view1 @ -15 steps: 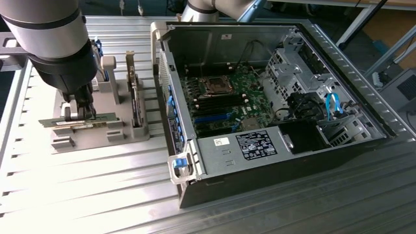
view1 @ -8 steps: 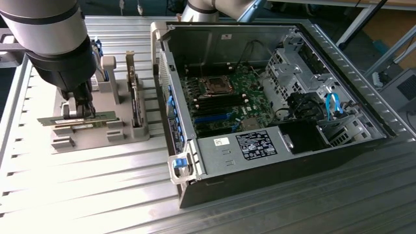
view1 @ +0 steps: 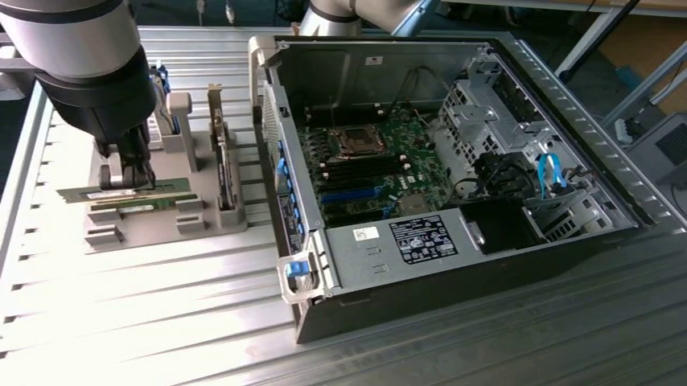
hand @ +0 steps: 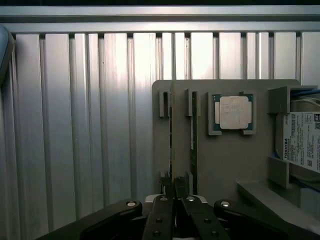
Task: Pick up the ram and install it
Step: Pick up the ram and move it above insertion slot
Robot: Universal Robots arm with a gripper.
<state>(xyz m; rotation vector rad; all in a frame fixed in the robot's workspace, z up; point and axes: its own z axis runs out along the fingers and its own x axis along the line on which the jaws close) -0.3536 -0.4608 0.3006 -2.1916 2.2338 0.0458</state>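
Gripping the ram [view1: 161,189] lifted out of the holder [view1: 231,219], gripper [view1: 129,182] clamped on it, near the bench [view1: 129,310] edge at the exterior view's left.

The ram [view1: 127,195] — a long, thin green stick with a white label — hangs in the gripper above the grey rack [view1: 215,221] on the worktop [view1: 161,297], at the exterior view's left. The gripper [view1: 129,185] is closed on its top edge — a 2nd stick [view1: 145,207] stands just beside it.
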